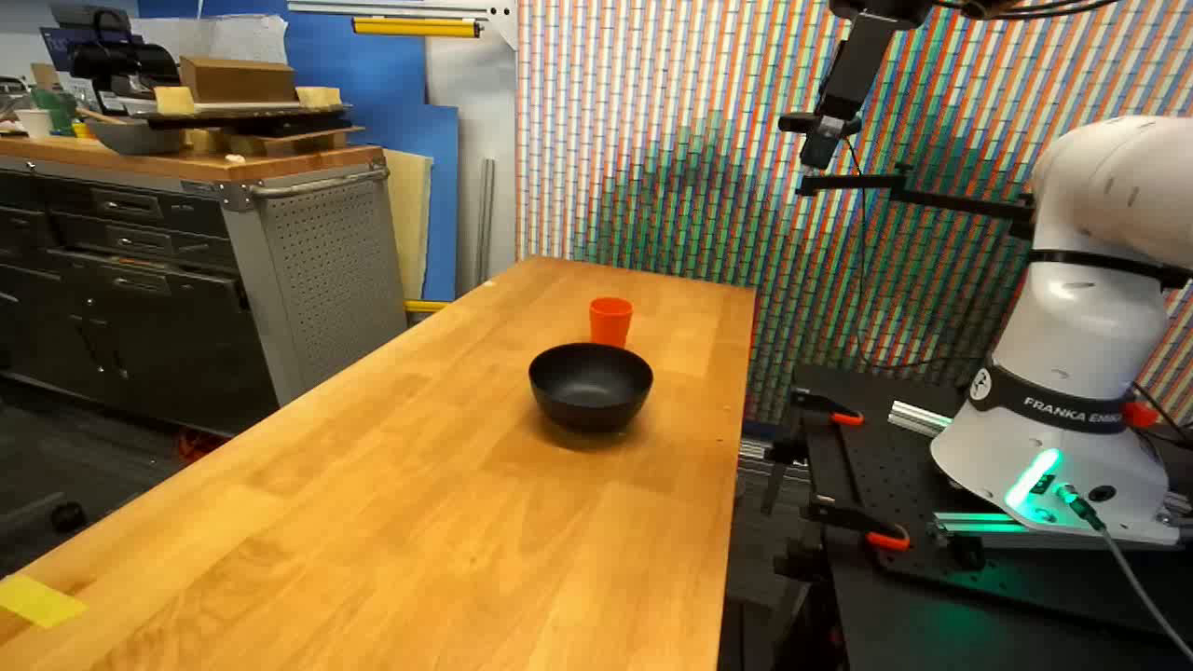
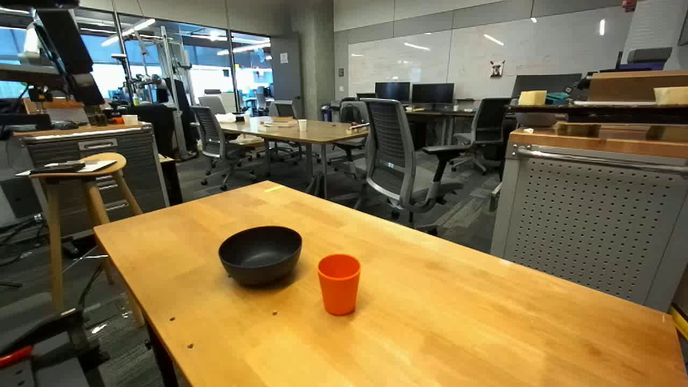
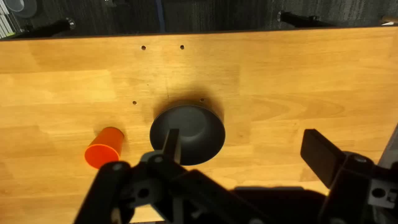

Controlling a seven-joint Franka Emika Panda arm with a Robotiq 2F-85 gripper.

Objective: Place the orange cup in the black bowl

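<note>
The end effector (image 3: 243, 146), spread wide, hangs clear of orange cup (image 3: 109, 141) and black bowl (image 3: 195, 135).

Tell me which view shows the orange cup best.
An exterior view where the orange cup stands unobstructed from rim to base. In an exterior view with the black bowl in front, the cup's base is hidden; the wrist view shows its mouth and side from above.

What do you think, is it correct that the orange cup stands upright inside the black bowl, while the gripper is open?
Not quite: the orange cup stands upright, but on the wooden table beside the black bowl, not inside it, as seen in an exterior view. The gripper is indeed open.
</note>
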